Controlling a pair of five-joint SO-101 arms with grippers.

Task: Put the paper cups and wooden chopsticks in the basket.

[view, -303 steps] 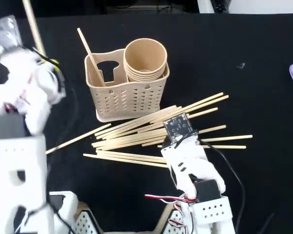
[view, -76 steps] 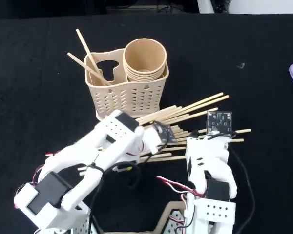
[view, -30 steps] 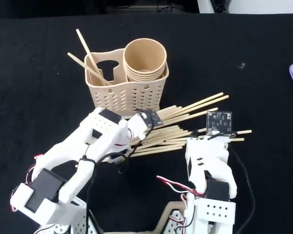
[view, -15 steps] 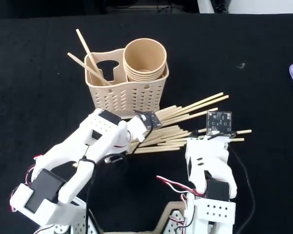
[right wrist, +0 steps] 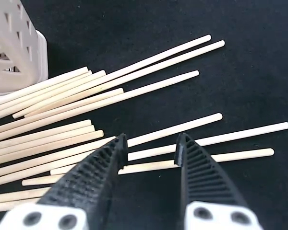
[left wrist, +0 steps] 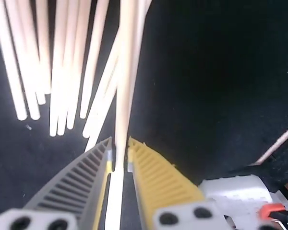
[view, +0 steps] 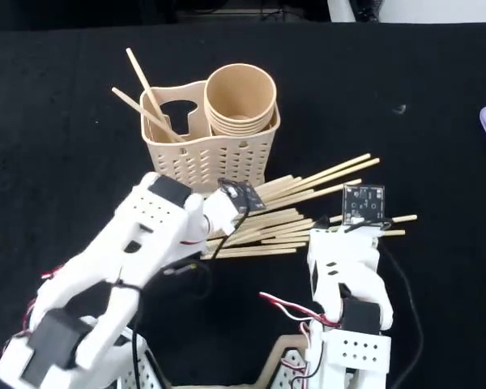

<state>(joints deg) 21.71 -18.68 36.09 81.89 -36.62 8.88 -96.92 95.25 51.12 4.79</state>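
Lowered moments ago, my left end effector [left wrist: 119,154] pinches one light, stiff chopstick [left wrist: 126,72], best held mid-length; right end effector [right wrist: 151,140] spread.

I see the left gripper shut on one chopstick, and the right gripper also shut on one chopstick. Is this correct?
Not fully. The left gripper is shut on one chopstick, but the right gripper is open: its jaws stand apart above the loose chopsticks and hold nothing. The right wrist view shows this.

Left gripper [left wrist: 119,145] now pinches chopstick [left wrist: 126,72], arm swings in from far left, comes down to pile [view: 308,207]; second stick [view: 136,105] leans in basket [view: 211,162].
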